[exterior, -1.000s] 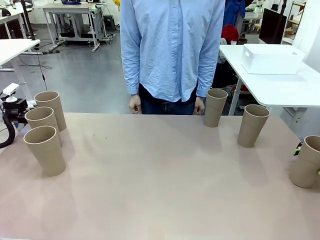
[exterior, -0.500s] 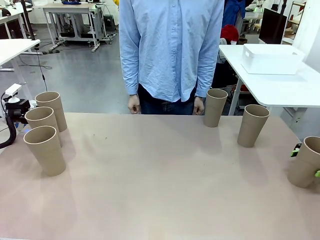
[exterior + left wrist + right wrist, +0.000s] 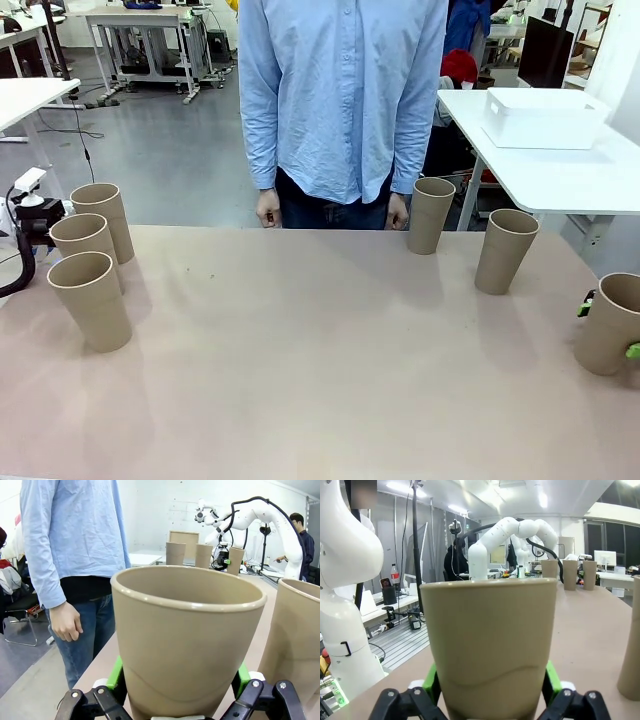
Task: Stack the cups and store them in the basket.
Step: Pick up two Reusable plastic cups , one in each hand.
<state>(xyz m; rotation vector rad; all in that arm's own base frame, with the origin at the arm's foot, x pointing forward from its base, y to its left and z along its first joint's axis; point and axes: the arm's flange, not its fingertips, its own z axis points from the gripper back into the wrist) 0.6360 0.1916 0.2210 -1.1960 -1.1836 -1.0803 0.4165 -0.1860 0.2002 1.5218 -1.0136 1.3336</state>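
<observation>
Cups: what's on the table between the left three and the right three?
Nothing. The front view shows bare table between the left cups and the right cups.

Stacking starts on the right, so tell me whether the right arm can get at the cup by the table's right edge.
Probably yes: the right gripper has its open jaws either side of that cup, green pads beside its walls, with nothing between.
</observation>
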